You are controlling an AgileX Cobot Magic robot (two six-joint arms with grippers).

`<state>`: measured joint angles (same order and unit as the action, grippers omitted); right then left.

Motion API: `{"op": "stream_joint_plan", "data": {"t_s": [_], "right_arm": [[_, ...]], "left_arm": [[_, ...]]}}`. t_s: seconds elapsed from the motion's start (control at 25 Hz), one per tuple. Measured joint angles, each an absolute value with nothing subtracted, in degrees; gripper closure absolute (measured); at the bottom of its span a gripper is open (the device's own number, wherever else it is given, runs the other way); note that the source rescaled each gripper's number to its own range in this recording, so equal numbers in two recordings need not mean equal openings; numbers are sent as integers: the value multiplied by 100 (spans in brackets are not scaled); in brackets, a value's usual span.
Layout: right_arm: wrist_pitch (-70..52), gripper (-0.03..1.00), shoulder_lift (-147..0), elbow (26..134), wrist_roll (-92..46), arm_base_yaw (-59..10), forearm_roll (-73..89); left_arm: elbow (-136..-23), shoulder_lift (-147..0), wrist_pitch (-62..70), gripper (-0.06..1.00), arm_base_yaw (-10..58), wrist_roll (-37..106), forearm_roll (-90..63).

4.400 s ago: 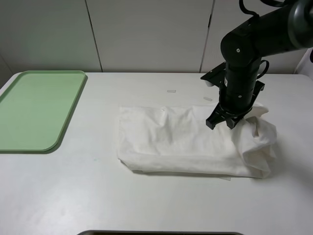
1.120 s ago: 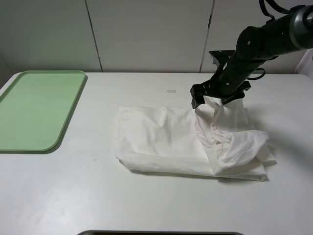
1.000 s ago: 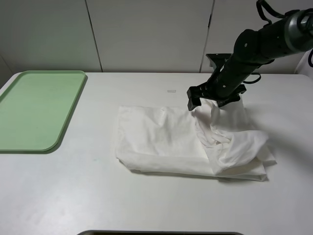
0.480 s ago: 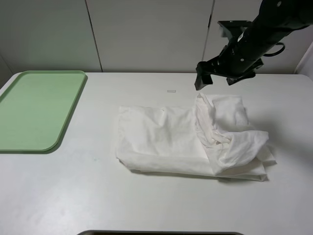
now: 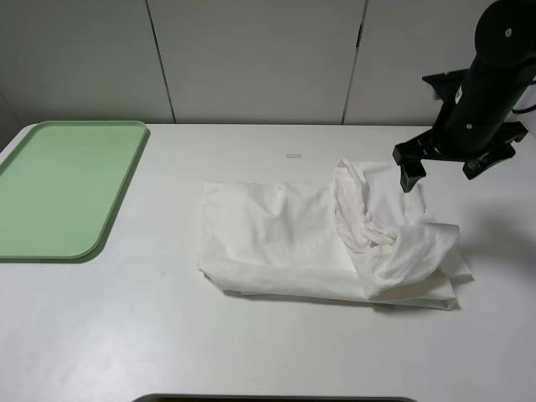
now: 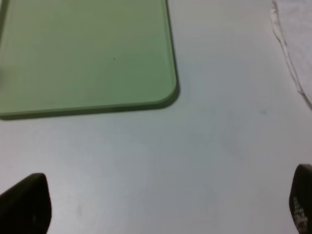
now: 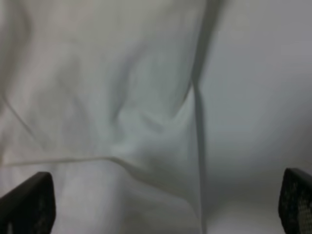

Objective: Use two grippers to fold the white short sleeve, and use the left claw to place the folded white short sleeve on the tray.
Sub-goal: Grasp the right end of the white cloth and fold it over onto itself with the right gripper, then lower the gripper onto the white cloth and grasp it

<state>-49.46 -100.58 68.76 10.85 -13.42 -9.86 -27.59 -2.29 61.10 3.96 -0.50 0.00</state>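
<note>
The white short sleeve point(image 5: 285, 243) lay on the white worktop point(image 5: 251, 352), right of centre, with its long axis running left to right. Its left part was folded into a fairly flat band with a straight left edge. Its right end was bunched into a crumpled heap of loose folds, and a ridge of cloth stood up at the far side of that heap. Which end was the collar could not be told.

The right claw point(image 5: 441, 164) hung over the far right corner of the garment, pointing down, with its fingers spread wide and nothing between them. The right wrist view showed that claw point(image 7: 161, 204) above wrinkled cloth, beside an edge of the cloth and bare worktop.

The left claw point(image 6: 163, 207) appeared only in its own wrist view. It was wide open and empty over bare worktop, between the near right corner of the tray point(image 6: 87, 53) and the left edge of the garment point(image 6: 292, 53).

The light-green tray point(image 5: 63, 188) sat at the far left of the worktop, well apart from the garment. A small tape strip point(image 5: 293, 156) lay on the worktop beyond the garment.
</note>
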Motion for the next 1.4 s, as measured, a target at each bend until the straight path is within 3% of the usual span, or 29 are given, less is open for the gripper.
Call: {"op": "stream_joint_plan", "data": {"t_s": [0.52,0.8,1.12,1.4], "right_arm": [[-4025,-3,-10123,5253,1041,-1158,-323],[-3526,-3,-10123,4698,922,-1750,83],[-3586,-3,-9922,4717,1008,-1819,93],[-4456,-3,-8550,4996,1027,-1819,50]], "left_arm": [[-2759,-229,6110,-2,396,-50,0],[-2759,-229,6110,-2,396,-50,0],[-2759,-229,6110,-2,396,-50,0],[-2759,-229,6110,-2,396,-50,0]]}}
